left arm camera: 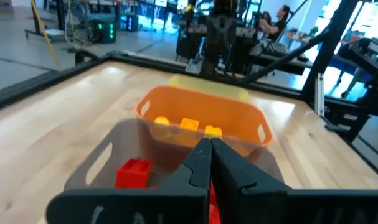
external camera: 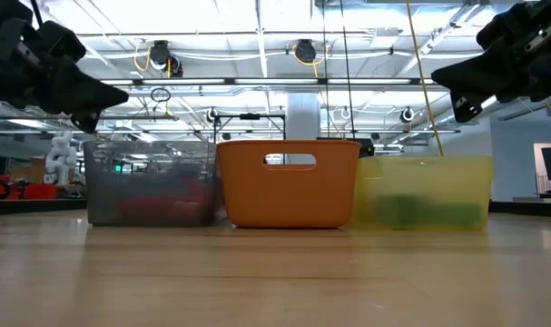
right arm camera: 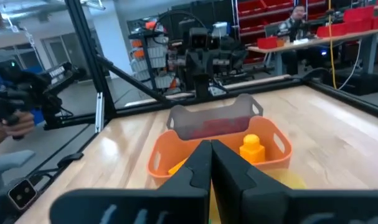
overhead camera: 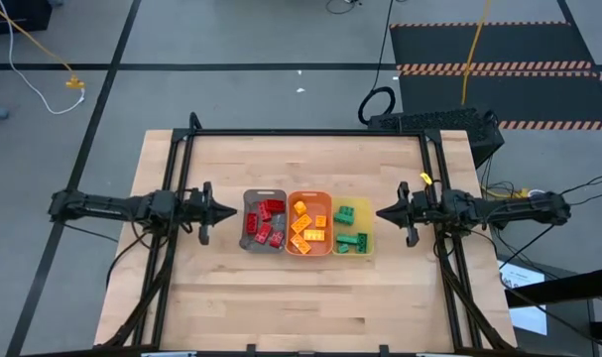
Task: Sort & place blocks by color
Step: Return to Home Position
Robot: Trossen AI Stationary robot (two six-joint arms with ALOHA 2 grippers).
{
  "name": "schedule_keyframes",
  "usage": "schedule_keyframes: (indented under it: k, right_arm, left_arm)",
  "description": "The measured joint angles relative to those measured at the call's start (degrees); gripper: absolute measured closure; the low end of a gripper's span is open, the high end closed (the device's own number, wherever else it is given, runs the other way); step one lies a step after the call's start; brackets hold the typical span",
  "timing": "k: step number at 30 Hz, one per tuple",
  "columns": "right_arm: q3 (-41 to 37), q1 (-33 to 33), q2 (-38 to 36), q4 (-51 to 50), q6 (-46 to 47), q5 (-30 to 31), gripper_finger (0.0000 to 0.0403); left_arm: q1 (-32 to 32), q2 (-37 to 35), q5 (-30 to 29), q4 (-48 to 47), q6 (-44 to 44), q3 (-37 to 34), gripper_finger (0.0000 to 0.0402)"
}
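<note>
Low view, red blocks (external camera: 162,208) blurred behind grey tray (external camera: 148,163) wall

The pale wooden desk (overhead camera: 281,297) carries three trays side by side in one row across its middle, their walls touching or very nearly so. A grey tray (overhead camera: 250,204) sits toward the left arm's side, an orange tray (overhead camera: 310,192) in the centre and a yellow tray (overhead camera: 366,222) toward the right arm's side. A black metal frame (overhead camera: 310,132) runs along the desk's far edge and down both sides.
</note>
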Motion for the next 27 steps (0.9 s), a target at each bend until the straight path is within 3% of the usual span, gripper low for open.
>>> schedule_keyframes:
  k: [13, 27]
  right_arm:
    - [-0.27, 0.00, -5.40, -9.58, 0.00, 0.00, 0.0403]
    - [-0.38, 0.00, -5.97, -9.77, -1.86, 0.00, 0.0403]
  left_arm:
    - [0.02, -2.38, -0.33, -4.31, -0.82, 0.44, 0.0397]
    - [0.02, 5.62, -4.34, -3.54, 0.25, 0.44, 0.0399]
